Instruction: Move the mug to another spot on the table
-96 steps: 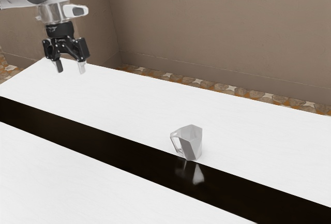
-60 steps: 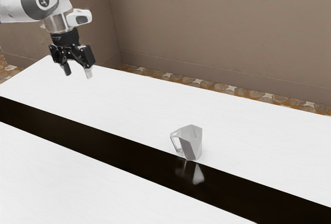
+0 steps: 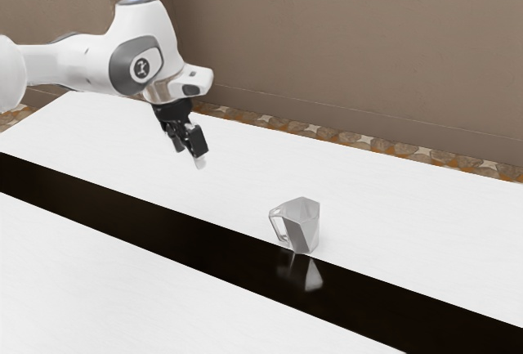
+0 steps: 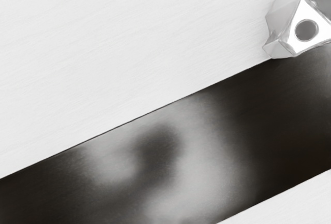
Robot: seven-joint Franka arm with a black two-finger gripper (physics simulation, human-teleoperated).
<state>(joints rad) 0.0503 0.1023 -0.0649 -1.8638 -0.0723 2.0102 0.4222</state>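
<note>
The end effector (image 3: 188, 154) hangs above the white bench (image 3: 392, 199), tilted, jaws apart with nothing between them; it sits well apart from the mug (image 3: 298, 223), off toward the exterior view's left; the white arm (image 3: 73, 64) trails back behind it to that same side.

And there's the target: the mug stands upright on the bench, right at the seam where the white top meets a glossy dark band (image 3: 163, 223); its handle points toward the exterior view's left; from the hand's camera the mug (image 4: 297, 22) appears off to one side rather than beneath the hand, sitting against the dark band (image 4: 207, 146), so the reach is not yet lined up.

Now the dangers, as I read them; the mug is faceted and narrows toward its base, so a grasp across slanted faces could slip or twist it; coming in low from the side, the end effector could clip the handle first and knock the mug over or shove it onto the dark band; a descent that is off-centre could land one jaw on the rim and tip it; the glossy band mirrors the mug, and that reflection might mislead a judgement of height.

The count: one arm; one end effector; one mug, with one handle; one bench, crossed by one dark band, with white surface either side of it.
</note>
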